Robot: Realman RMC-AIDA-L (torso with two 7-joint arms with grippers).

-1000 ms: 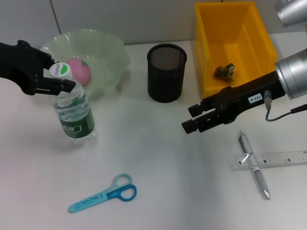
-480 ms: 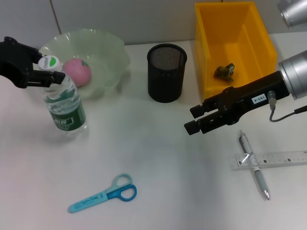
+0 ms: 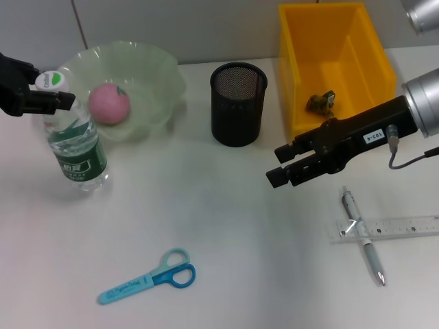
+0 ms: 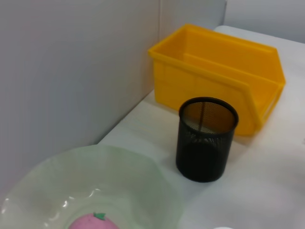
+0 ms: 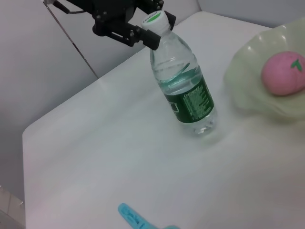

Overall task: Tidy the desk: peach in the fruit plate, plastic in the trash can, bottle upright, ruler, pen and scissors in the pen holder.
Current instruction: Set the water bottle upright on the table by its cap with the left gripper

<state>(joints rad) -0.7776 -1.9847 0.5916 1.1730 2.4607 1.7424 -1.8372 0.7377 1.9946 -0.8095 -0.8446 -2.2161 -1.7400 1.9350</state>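
You have a smooth white worktop (image 3: 226,226) backed by a pale grey wall, and the black mesh pen holder (image 3: 238,103) serves as your landmark near its rear. Right of the holder sits the yellow plastic bin (image 3: 357,41), open-topped and box-shaped, with a small crumpled greenish scrap (image 3: 321,102) lying inside. Left of the holder is the translucent green fruit plate (image 3: 154,75), wavy-rimmed, with the pink peach (image 3: 110,103) resting in it. Further left of the holder stands the clear bottle (image 3: 70,140), green-labelled, leaning slightly; your left gripper (image 3: 49,95) is closed on its neck just under the white cap. Your right gripper (image 3: 282,165) hangs to the holder's front right, above the worktop and clear of everything, its fingers well apart with nothing between them. Beyond it, front right of the holder, the clear ruler (image 3: 398,227) lies flat with the silver pen (image 3: 363,240) crossing it. Front left of the holder lie the blue-handled scissors (image 3: 147,277), closed.
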